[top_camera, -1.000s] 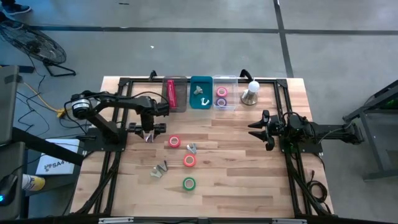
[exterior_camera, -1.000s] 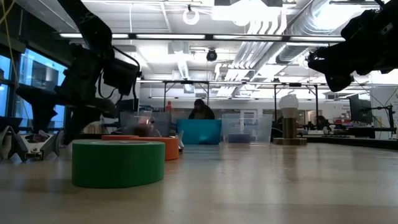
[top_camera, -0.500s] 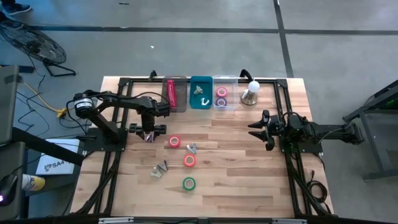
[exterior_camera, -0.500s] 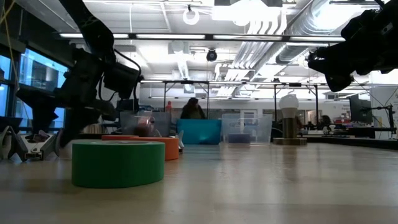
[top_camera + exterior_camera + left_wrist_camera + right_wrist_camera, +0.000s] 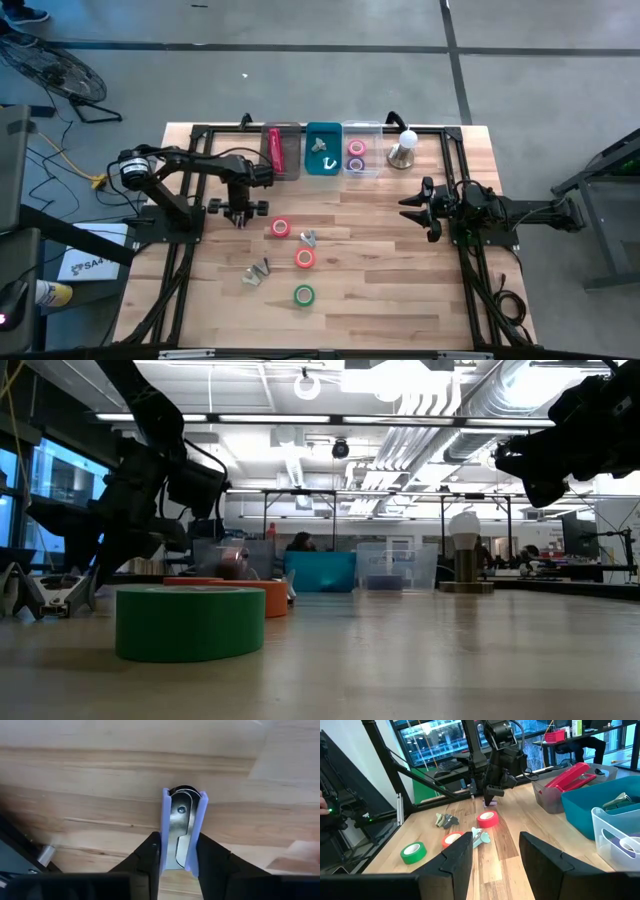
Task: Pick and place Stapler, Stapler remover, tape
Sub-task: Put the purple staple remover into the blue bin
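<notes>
My left gripper (image 5: 240, 214) stands at the table's left, pointing down, shut on a stapler remover (image 5: 181, 832) with lavender sides and silver metal that lies on the wood. The red stapler (image 5: 273, 150) lies in a grey bin. Red (image 5: 281, 228), orange (image 5: 305, 258) and green (image 5: 303, 295) rolls of tape lie flat mid-table. My right gripper (image 5: 496, 855) waits open at the right, level, with nothing between its fingers. My left gripper pinches the stapler remover's two lavender sides (image 5: 163, 837) between its two fingers (image 5: 149, 857). The fingers come from above, slanting down. The remover rests on the table top.
Two more stapler removers (image 5: 308, 238) (image 5: 258, 270) lie among the rolls. A teal bin (image 5: 322, 165) holds another remover, and a clear bin (image 5: 358, 170) holds pink and purple rolls. A white light bulb on a metal base stands at the far right of the bins.
My left gripper has stayed in place and its fingers have closed in on the stapler remover, which lies where it did on the table.
</notes>
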